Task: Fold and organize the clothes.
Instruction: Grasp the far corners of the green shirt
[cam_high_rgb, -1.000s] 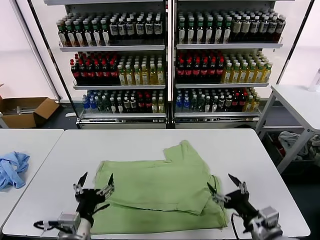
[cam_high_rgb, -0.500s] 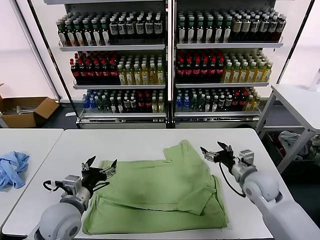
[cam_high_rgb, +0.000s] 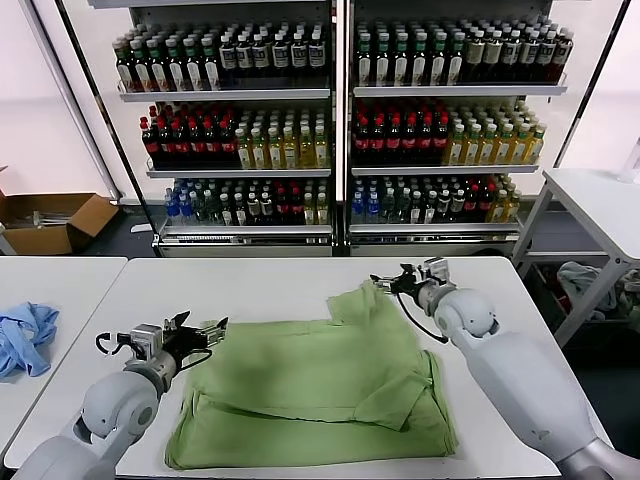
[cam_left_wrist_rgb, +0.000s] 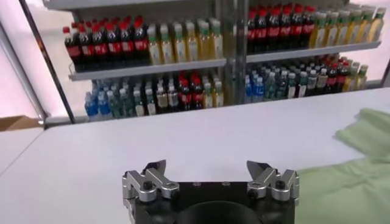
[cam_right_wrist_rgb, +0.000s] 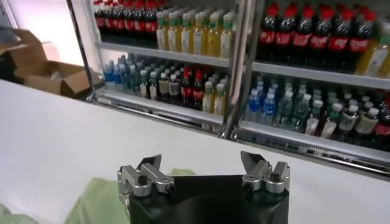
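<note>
Head view: the light green shirt is lying partly folded in the lower centre on the white counter, its long axis running left to right, one flap reaching toward the upper right. The left end effector is hovering at its left edge, fingers apart; the right end effector is hovering near that flap's tip, fingers apart. A blue cloth is lying far left. Bottle shelves are filling the top.

Left wrist view: the fingers are spread over bare counter, shirt at the right edge.

Right wrist view: the fingers are spread, shirt at the lower left.

Bare table rings the green shirt; bottle shelves wall off the far side.
</note>
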